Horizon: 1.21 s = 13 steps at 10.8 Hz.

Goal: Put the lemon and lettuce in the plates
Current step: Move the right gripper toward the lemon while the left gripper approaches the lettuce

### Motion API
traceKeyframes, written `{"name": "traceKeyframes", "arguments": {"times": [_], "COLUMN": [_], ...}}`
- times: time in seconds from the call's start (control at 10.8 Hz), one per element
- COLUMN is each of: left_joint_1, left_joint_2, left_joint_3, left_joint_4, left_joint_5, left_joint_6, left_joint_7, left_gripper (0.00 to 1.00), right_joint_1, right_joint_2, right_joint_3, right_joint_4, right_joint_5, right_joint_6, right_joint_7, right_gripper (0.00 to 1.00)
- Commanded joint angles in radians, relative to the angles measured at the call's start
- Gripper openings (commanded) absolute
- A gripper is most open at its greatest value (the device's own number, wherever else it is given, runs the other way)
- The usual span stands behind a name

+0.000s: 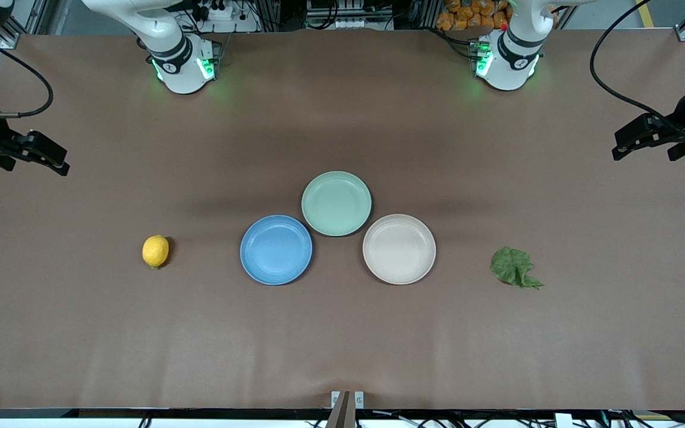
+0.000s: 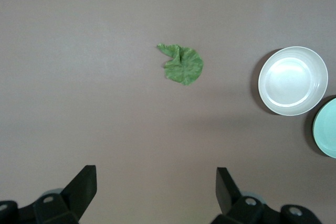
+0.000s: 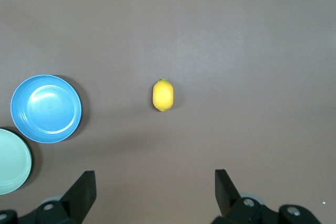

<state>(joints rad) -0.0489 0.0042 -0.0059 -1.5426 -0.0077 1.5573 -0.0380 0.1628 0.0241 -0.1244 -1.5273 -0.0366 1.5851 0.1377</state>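
The yellow lemon [image 1: 156, 251] [image 3: 163, 95] lies on the brown table toward the right arm's end, beside the blue plate [image 1: 276, 249] [image 3: 46, 108]. The wrinkled green lettuce [image 1: 514, 267] [image 2: 182, 64] lies toward the left arm's end, beside the cream-white plate [image 1: 399, 248] [image 2: 292, 80]. Neither plate has anything in it. My right gripper [image 1: 64, 161] [image 3: 155, 178] hangs open over bare table at the right arm's end, apart from the lemon. My left gripper [image 1: 618, 147] [image 2: 156, 174] hangs open over bare table at the left arm's end, apart from the lettuce.
A pale mint-green plate [image 1: 336, 203] [image 2: 328, 128] [image 3: 10, 161] sits between the two plates, farther from the front camera and touching or nearly touching both. The two arm bases stand along the table's back edge.
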Motion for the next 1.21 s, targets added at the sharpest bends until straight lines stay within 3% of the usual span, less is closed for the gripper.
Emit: {"name": "traceKeyframes", "arguments": {"times": [0.0, 0.46, 0.84, 1.11], "left_joint_1": [0.006, -0.002, -0.006, -0.006], "left_joint_2": [0.011, 0.075, 0.183, 0.244], "left_joint_3": [-0.005, -0.005, -0.002, -0.003], "left_joint_4": [0.019, 0.032, 0.053, 0.050], "left_joint_5": [-0.001, 0.020, 0.060, 0.129], "left_joint_6": [0.000, 0.004, 0.137, 0.211], "left_joint_7": [0.023, 0.021, 0.020, 0.006], "left_gripper": [1.00, 1.00, 1.00, 1.00], "right_joint_1": [-0.011, -0.011, -0.026, -0.048], "right_joint_2": [0.010, 0.010, 0.014, 0.075], "right_joint_3": [0.008, 0.008, 0.006, 0.006], "right_joint_4": [0.022, 0.022, 0.016, 0.016], "right_joint_5": [-0.014, -0.014, -0.013, -0.008], "right_joint_6": [-0.014, -0.016, -0.017, -0.010], "right_joint_7": [-0.003, -0.003, -0.001, -0.001], "right_gripper": [1.00, 1.00, 1.00, 1.00]}}
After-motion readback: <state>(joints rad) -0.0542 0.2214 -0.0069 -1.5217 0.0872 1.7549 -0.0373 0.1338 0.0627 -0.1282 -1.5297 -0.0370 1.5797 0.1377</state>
